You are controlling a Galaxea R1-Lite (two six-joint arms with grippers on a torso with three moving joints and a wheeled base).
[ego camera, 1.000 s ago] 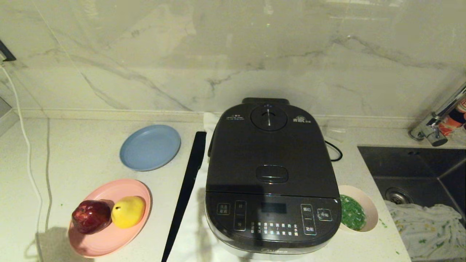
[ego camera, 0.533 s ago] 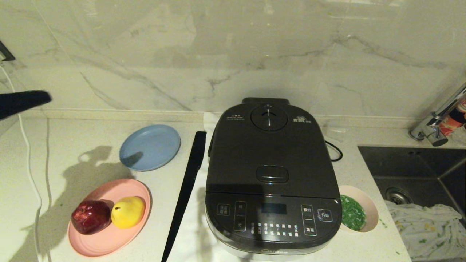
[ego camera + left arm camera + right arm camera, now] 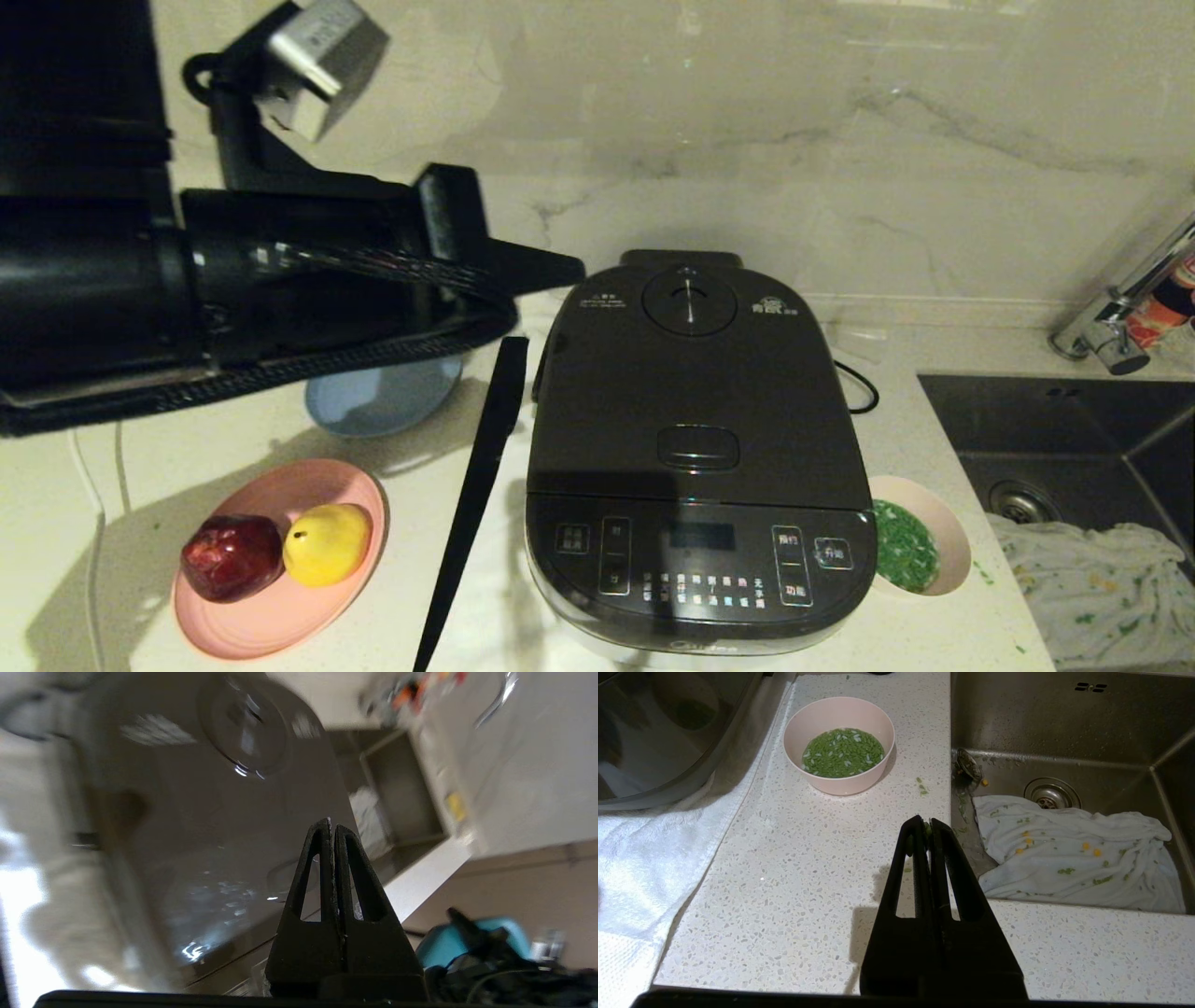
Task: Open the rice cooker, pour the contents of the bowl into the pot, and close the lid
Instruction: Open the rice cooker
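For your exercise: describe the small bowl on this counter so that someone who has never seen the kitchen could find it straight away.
Start at the large dark grey rice cooker on the speckled white counter. Between its front corner and the dark sink stands a small pale pink round bowl. Unlike the flat pink plate with fruit, it is deep and holds chopped green bits mixed with small white ones.

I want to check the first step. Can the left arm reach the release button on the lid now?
Probably yes. The left claw, shut, is beside the lid's rear left corner, and nothing lies on the lid between it and the release button.
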